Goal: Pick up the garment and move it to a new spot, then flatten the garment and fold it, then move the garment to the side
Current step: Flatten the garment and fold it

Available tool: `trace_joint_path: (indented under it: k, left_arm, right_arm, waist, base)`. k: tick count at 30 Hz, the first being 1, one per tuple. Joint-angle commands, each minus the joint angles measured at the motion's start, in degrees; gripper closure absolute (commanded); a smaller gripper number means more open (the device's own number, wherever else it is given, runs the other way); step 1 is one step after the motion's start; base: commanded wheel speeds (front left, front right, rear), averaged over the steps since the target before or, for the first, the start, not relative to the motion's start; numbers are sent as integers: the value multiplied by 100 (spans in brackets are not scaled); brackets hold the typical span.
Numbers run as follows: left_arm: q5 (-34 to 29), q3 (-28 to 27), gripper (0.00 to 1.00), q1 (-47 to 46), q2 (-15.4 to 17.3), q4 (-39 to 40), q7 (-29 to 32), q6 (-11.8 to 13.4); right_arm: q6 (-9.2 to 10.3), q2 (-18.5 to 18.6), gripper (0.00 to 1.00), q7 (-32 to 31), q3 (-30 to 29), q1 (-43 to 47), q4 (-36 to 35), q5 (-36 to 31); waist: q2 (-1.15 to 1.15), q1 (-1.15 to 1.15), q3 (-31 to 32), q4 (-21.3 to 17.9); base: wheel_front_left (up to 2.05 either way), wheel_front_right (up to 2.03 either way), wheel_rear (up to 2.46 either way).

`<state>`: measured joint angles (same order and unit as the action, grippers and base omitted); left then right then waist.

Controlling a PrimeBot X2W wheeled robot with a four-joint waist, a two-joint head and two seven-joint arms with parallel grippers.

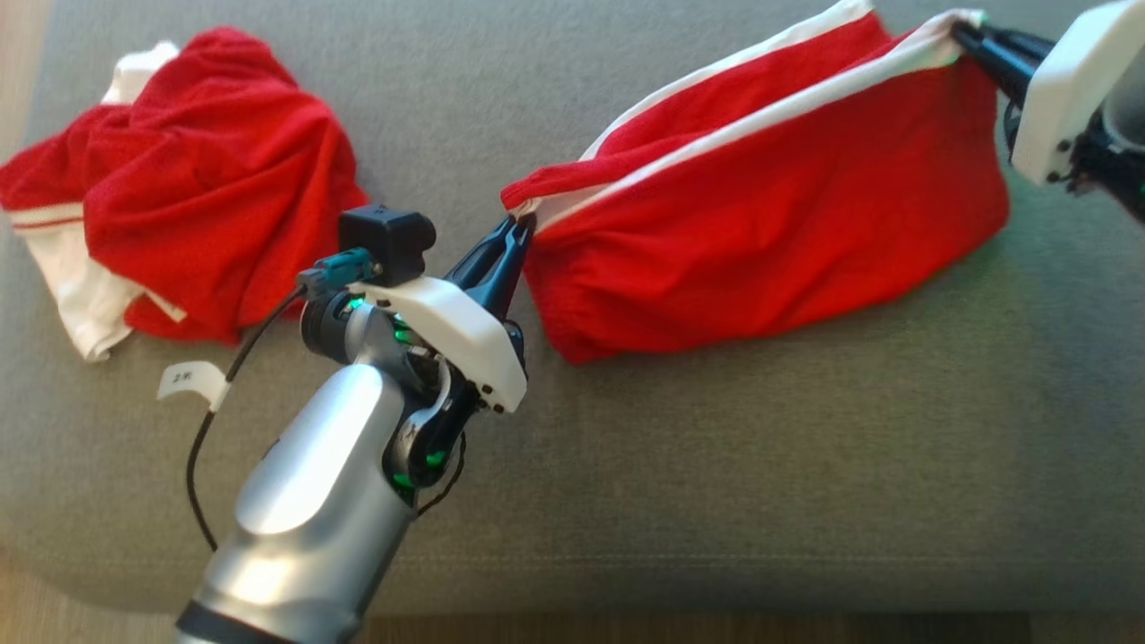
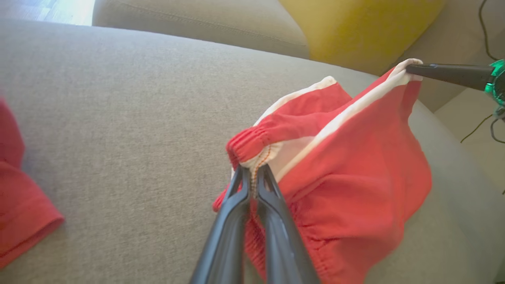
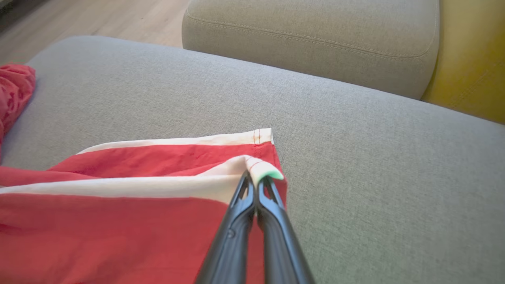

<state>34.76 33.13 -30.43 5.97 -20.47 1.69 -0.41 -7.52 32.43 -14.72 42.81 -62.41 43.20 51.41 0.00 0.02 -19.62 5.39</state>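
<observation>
With left gripper [image 1: 517, 229] and right gripper [image 1: 962, 32] each clamped on an end of the red white-striped fabric shorts [image 1: 769, 206] slung over the grey fabric sofa cushion [image 1: 716, 465], draw them evenly taut, then lower flat.

Silver forearm [image 1: 304, 510], white wrist housing [image 1: 456, 335], black cable [image 1: 190, 465], green lights [image 1: 400, 335], dark-fingered left tool [image 1: 519, 228]

Grey cushion [image 1: 716, 465]: crumpled red top [image 1: 197, 179] (left side), red shorts [image 1: 760, 224].
</observation>
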Motion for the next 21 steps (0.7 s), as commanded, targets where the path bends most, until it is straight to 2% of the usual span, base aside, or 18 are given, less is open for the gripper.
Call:
trace_joint_path:
  k: [1, 11, 21]
  left_arm:
    - [-63, -178, 100, -265, 42, 84, -101, 5]
    - [-11, -65, 100, -669, -188, -447, -451, -35]
    - [109, 45, 100, -958, -277, -706, -796, -4]
  right_arm:
    - [3, 23, 100, 77, 31, -136, -38, -33]
    - [3, -14, 100, 522, 472, -607, 286, -18]
    - [3, -38, 100, 1047, 901, -866, 557, 49]
  waist:
    - [0, -2, -178, 144]
    - [0, -2, -470, 323]
    - [0, -2, -635, 419]
  base:
    - [0, 0, 0]
    - [0, 0, 0]
    - [0, 0, 0]
